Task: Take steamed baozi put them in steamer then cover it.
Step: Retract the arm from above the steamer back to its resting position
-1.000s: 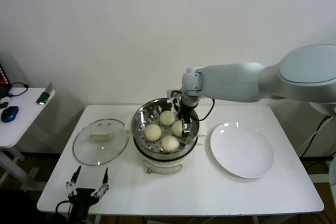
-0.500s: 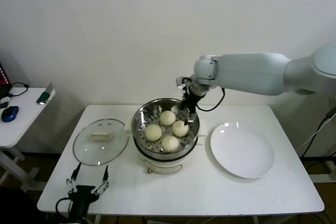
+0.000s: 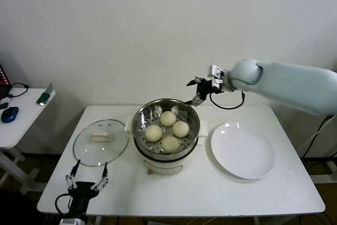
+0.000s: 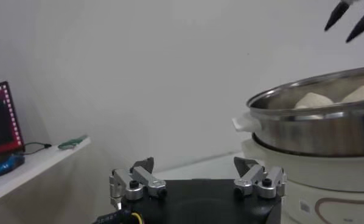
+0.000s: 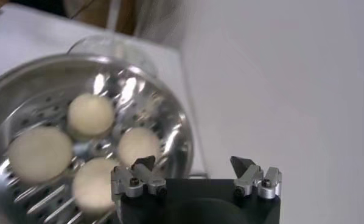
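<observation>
left gripper [image 3: 87,176]: low, front-left, jaws apart, empty | right gripper [image 3: 197,91]: raised, jaws apart, empty

The right arm [image 3: 284,85] is a smooth, pale grey-white shell, rounded at the joints, with a thin black cable looping under its wrist. Its tool [image 3: 196,89] is black, with slim dark fingers and a small white tag near the wrist. The left tool [image 3: 86,178] has a black body, silver finger links with dark screws, and black tips.
</observation>
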`<state>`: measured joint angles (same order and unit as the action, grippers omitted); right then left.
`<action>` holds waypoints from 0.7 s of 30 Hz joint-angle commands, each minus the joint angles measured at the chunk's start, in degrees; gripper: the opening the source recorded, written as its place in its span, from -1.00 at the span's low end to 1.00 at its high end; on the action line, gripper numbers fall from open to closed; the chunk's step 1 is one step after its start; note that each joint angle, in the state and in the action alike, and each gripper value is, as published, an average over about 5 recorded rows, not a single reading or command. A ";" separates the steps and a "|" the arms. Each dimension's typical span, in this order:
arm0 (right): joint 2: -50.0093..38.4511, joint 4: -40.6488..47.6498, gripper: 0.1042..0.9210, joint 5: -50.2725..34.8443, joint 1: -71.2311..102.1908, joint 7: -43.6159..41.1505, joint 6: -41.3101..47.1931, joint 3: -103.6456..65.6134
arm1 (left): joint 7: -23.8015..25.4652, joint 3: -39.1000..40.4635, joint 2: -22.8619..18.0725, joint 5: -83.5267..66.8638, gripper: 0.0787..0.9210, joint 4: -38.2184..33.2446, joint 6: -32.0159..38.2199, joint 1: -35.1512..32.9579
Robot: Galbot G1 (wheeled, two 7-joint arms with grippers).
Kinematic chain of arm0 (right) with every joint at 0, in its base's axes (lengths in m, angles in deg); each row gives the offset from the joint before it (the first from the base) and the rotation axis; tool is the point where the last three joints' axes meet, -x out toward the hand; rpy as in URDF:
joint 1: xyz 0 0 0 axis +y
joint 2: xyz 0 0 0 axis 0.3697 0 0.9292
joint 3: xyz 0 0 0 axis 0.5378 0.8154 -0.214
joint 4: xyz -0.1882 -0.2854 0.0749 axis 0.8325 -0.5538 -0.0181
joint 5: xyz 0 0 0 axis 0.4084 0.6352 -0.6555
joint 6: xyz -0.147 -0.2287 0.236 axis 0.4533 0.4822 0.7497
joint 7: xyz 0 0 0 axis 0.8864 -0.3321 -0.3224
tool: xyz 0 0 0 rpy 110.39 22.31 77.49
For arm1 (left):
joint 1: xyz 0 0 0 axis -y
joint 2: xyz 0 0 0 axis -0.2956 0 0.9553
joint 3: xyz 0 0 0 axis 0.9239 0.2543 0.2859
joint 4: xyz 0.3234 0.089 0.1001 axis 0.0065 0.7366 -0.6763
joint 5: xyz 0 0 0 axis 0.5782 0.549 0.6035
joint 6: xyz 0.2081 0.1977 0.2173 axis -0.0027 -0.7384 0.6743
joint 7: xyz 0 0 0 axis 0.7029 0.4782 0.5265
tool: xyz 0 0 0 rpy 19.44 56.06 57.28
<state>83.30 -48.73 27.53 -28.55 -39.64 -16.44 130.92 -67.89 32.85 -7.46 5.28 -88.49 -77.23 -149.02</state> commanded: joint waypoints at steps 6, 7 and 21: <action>-20.84 -7.43 0.76 8.15 50.00 11.91 -11.60 -54.54 | 0.01 -0.49 0.26 5.06 0.77 -0.31 -0.78 1.67; -20.74 -7.94 0.76 9.08 53.62 12.31 -11.80 -58.42 | -0.06 -0.57 0.27 5.74 0.77 -0.38 -0.87 1.76; -2.26 -16.79 0.76 20.46 96.67 14.12 -9.85 -106.61 | -1.51 -2.28 2.40 21.54 0.77 0.91 -3.54 5.20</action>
<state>72.06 -59.16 40.95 33.85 -27.86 -25.86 61.83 -68.99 31.25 -6.53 16.01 -88.54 -79.50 -145.77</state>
